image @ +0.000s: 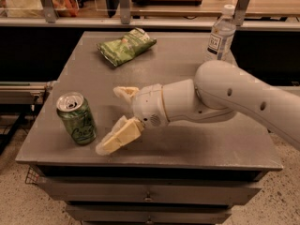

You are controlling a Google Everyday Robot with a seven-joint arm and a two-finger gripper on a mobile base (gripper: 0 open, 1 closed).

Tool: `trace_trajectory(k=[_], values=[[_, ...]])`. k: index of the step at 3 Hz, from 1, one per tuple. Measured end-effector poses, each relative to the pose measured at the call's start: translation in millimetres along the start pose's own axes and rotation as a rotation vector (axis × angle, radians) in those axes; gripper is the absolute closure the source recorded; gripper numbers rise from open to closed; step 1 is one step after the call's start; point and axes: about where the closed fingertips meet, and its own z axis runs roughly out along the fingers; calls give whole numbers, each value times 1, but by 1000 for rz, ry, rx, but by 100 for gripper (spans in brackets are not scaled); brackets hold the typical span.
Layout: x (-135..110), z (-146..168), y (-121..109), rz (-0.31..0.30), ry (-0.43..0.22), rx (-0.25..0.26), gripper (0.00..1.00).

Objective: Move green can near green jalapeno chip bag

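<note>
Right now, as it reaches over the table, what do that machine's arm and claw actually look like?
The arm is smooth, glossy white, built of fat rounded shells with a few small dark holes and no loose cables showing. Its gripper, beside the green can over the table, has two pale cream, wedge-shaped fingers, spread open.

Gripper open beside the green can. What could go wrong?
The gripper hangs beside the green patterned aluminium can, jaws open; its lower jaw sits by the can's base and might tip it.
The can stands near the grey table's front-left corner, so a shove could send it off.
Carrying it to the crinkled green chip bag, the arm might clip the clear plastic water bottle.
</note>
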Motion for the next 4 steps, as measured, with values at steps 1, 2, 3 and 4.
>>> trace_trajectory(k=[1,2,3,4], values=[[-3,24,1,13,-69,-1,0],[-6,50,4,28,-125,-21,0],[-11,69,5,30,-168,-29,16],[-20,72,1,15,-190,-18,39]])
